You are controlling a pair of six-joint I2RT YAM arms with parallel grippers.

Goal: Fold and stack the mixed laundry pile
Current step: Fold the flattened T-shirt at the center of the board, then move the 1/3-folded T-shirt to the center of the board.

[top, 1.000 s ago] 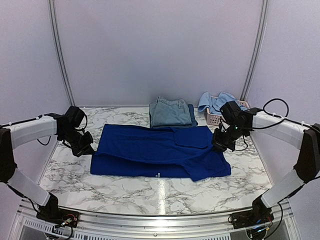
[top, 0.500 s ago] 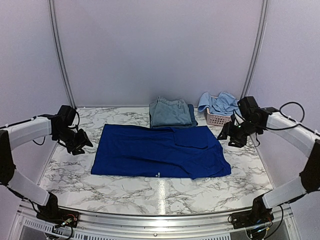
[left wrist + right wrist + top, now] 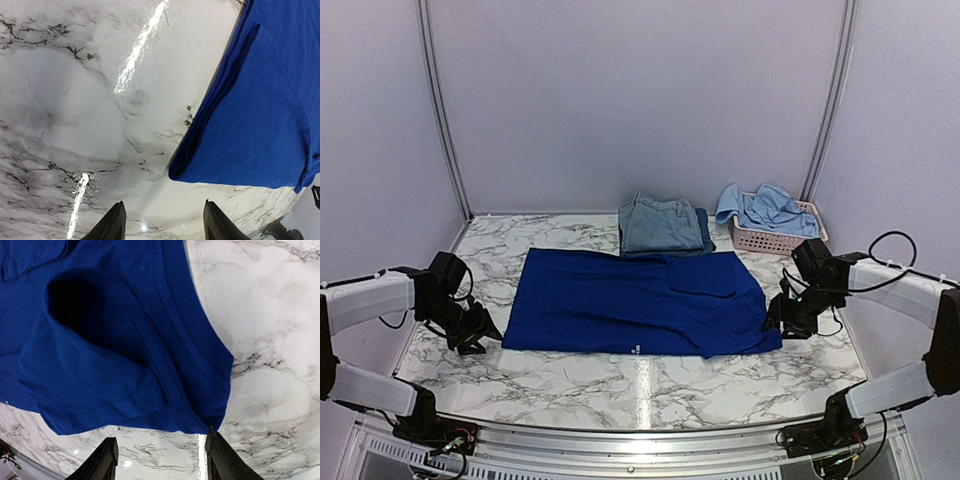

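Observation:
A royal-blue T-shirt [image 3: 640, 300] lies spread flat on the marble table. My left gripper [image 3: 480, 335] stands open just off its near-left corner, and in the left wrist view that corner [image 3: 185, 170] lies ahead of the left gripper [image 3: 165, 222] with bare marble between the fingers. My right gripper [image 3: 782, 322] is open at the near-right corner. In the right wrist view the shirt's hem [image 3: 115, 405] lies just ahead of the right gripper [image 3: 162, 455], and one fingertip [image 3: 212, 437] hovers over the corner. Folded faded denim [image 3: 660, 225] sits at the back on a navy piece [image 3: 704, 232].
A pink lattice basket [image 3: 775, 240] at the back right holds a light-blue garment [image 3: 760, 208]. White walls and metal posts close in the back and sides. Bare marble [image 3: 640, 385] runs along the near edge in front of the shirt.
Both grippers opened and let go of the shirt's side edges. They swung outward, then came down toward the near corners. The shirt has settled flat.

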